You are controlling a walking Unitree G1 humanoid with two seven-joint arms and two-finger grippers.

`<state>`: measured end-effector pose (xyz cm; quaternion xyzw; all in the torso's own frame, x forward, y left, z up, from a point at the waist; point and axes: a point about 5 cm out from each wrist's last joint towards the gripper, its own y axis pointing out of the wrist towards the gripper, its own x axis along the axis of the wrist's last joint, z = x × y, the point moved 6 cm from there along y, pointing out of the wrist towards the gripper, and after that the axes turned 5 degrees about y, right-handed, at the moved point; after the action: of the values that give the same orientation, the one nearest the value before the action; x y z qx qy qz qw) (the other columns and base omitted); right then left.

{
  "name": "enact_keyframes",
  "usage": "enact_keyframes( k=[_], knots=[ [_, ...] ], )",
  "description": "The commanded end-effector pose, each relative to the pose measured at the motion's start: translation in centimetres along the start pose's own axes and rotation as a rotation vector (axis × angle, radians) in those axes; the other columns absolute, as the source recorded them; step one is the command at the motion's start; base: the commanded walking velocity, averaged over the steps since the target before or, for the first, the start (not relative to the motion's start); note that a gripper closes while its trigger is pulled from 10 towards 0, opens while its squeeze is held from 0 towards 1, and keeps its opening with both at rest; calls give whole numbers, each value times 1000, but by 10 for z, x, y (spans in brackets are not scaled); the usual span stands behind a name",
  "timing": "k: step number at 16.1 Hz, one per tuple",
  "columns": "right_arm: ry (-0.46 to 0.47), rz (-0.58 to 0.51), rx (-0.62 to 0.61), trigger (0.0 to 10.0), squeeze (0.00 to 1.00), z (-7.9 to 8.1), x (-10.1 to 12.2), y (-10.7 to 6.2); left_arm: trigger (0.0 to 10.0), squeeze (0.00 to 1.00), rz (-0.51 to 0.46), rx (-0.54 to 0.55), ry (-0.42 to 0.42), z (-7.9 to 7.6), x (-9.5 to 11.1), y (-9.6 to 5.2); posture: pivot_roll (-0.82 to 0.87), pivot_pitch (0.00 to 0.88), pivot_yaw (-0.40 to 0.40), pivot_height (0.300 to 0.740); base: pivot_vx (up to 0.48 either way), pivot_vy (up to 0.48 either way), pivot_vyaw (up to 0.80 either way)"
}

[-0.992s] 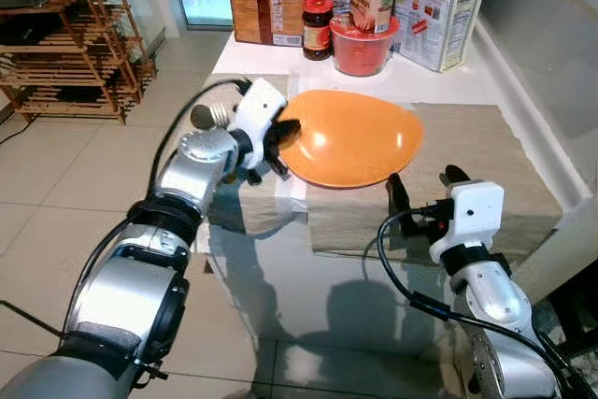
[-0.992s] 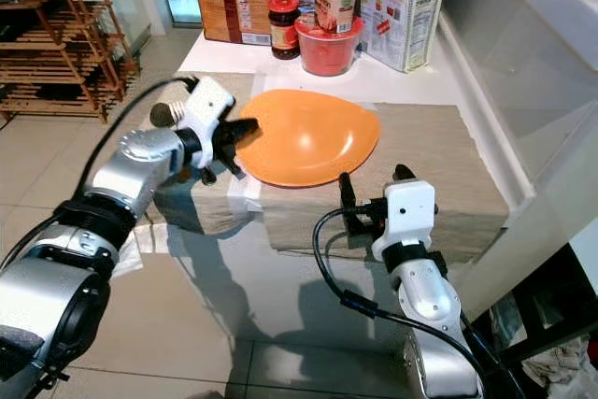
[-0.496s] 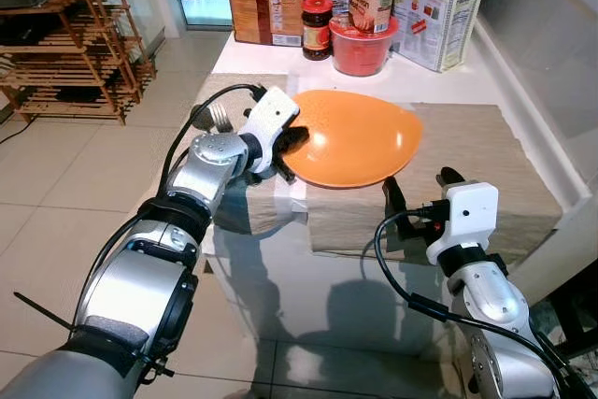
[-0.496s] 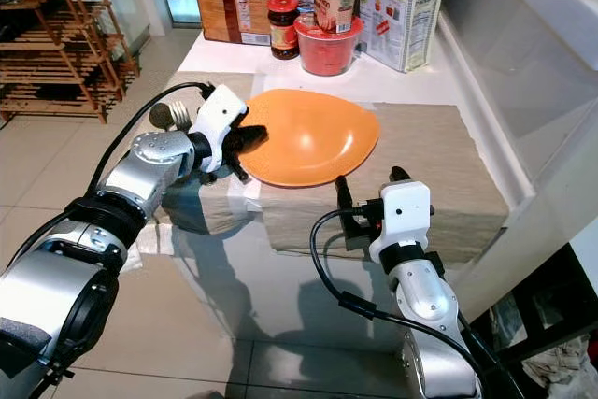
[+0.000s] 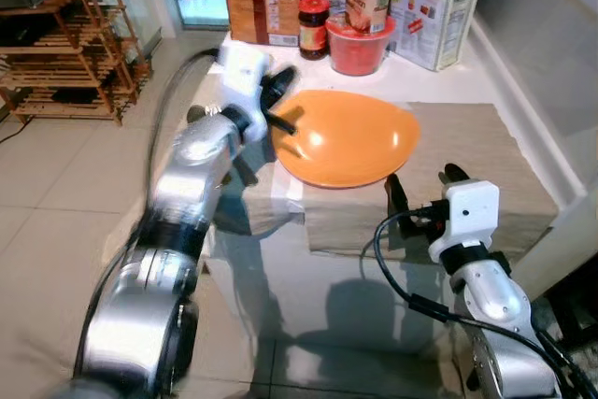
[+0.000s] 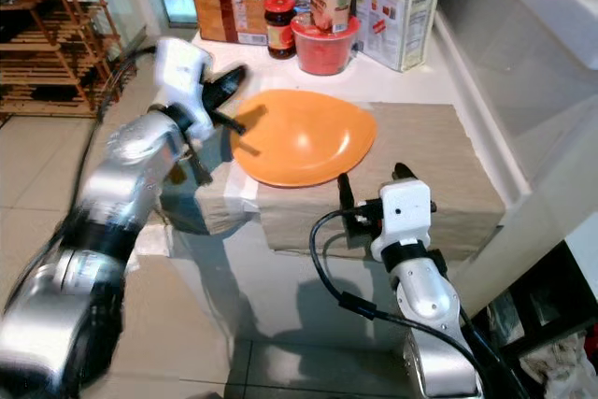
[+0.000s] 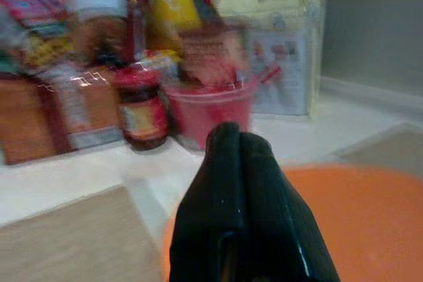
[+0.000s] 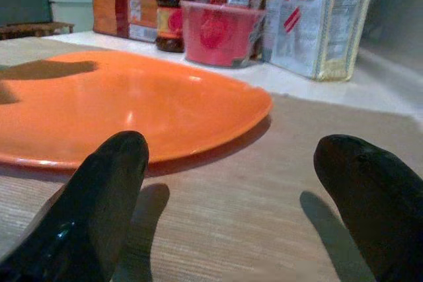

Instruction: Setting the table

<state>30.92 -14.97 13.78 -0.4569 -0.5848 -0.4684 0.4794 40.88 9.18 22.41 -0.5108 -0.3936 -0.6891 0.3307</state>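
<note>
Your left gripper (image 5: 280, 100) is now lifting clear of the orange plate (image 5: 350, 137), which it was close to half a second ago; its fingers are pressed together on nothing. The plate is lying flat on the beige placemat (image 5: 467, 151), so placement looks done to me. Your right gripper (image 5: 422, 195) is waiting at the mat's near edge, fingers spread wide, empty.

We are seeing the plate (image 5: 348, 137) lying on the placemat (image 5: 476, 151) on the counter (image 5: 420, 81). Behind it, jars (image 5: 313, 25), a tub (image 5: 360, 44) and bags (image 5: 437, 7) are standing. A wooden rack (image 5: 75, 44) is standing on the floor at our left.
</note>
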Motion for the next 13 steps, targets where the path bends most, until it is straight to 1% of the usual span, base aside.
enact_keyframes(
  k=[1,4,5,6,7,8,9,10,12,13],
  knots=[
    [-37,-39,0,10000,0,0,7,2,10000,0,-7,68,-14,4,6,-13,-39,0,52,740,0,0,0],
    [-80,-71,-29,10000,0,-4,10,6,10000,0,-6,156,-22,-1,3,-46,-24,0,59,740,0,0,0],
    [-93,-78,-39,10000,0,-5,10,8,10000,0,19,228,-30,3,-2,-67,-15,0,61,740,0,0,0],
    [-104,-83,-39,10000,0,-5,10,10,10000,0,51,266,-34,5,-6,-84,-8,0,61,740,0,0,0],
    [-111,-85,-43,10000,0,-6,8,11,10000,0,89,272,-18,0,-8,-100,0,0,60,740,0,0,0],
    [-114,-87,-45,10000,0,-6,8,11,10000,0,111,260,-13,-6,-11,-106,3,0,60,740,0,0,0],
    [-128,-95,-59,10000,0,-9,7,11,10000,0,180,267,-15,-11,-27,-122,2,0,59,740,0,0,0],
    [-131,-96,-61,10000,0,-9,6,11,10000,0,214,286,-7,-10,-36,-130,3,0,56,740,0,0,0],
    [-138,-97,-66,10000,0,-11,5,8,10000,0,291,297,-16,-14,-57,-144,-2,0,56,740,0,0,0],
    [-142,-96,-70,10000,0,-12,3,6,10000,0,325,316,-41,-15,-64,-151,-7,0,55,740,0,0,0]
  ],
)
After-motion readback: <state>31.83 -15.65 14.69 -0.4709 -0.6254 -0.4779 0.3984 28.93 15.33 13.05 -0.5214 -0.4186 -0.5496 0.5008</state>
